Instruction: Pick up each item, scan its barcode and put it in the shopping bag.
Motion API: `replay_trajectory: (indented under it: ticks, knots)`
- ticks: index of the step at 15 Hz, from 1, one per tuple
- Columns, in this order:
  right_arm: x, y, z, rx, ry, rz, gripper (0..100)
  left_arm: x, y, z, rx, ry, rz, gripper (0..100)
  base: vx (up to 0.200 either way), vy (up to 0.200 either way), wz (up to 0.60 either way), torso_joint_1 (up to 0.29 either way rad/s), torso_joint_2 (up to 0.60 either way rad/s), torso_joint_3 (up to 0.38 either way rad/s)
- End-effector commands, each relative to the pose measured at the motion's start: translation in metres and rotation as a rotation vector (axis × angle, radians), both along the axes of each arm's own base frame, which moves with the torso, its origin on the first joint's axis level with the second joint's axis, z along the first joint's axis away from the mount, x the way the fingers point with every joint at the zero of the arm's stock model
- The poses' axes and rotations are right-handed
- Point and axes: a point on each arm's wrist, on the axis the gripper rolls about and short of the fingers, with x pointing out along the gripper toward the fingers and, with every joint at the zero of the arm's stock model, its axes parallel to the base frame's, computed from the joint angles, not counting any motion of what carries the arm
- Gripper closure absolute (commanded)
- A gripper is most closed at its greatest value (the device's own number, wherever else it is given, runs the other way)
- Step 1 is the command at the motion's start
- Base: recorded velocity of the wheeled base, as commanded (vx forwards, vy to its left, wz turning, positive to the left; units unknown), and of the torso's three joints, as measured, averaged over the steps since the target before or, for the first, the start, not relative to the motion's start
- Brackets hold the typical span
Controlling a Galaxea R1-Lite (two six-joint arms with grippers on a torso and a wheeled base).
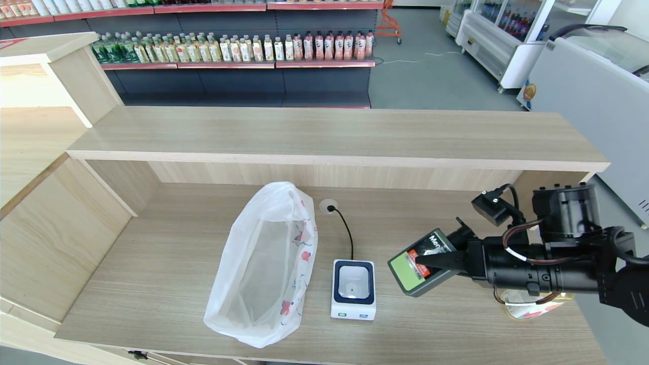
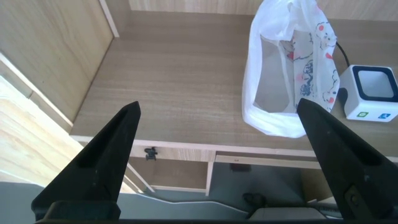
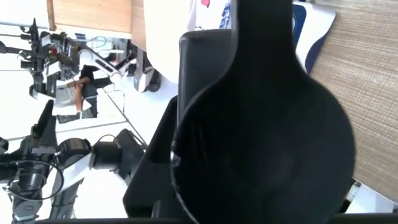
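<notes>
Now | right gripper [image 1: 431, 261] held level, clamped on box [image 1: 411, 278], near scanner [image 1: 353, 289] | left gripper [image 2: 219, 104] spread wide above counter [image 2: 180, 93] edge

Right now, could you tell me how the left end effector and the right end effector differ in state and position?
The left end effector is open and empty; the right end effector is shut on a box. The left end effector looks onto the counter's front edge and the shopping bag; the right end effector holds its box above the counter, just right of the scanner. Both have black fingers.
</notes>
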Motion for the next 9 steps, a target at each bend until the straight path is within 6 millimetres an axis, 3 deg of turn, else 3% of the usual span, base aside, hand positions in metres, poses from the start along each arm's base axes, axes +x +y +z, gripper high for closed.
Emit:
replay_trajectory:
  ticks: [1, 3, 9]
  knots:
    - [0.003, 0.004, -0.004, -0.013, 0.008, -0.006, 100, 0.000, 0.000, 0.000, -0.001, 0.000, 0.001, 0, 0.000, 0.200, 0.00, 0.002, 0.00, -0.002]
    - [0.012, 0.011, -0.010, -0.048, 0.006, -0.044, 100, 0.000, 0.000, 0.000, 0.002, 0.000, 0.001, 0, 0.000, 0.200, 0.00, 0.002, 0.00, 0.002]
    - [0.019, 0.035, -0.037, -0.155, 0.033, -0.098, 100, 0.000, 0.000, 0.000, 0.003, 0.000, 0.001, 0, 0.000, 0.000, 0.00, 0.000, 0.00, 0.000]
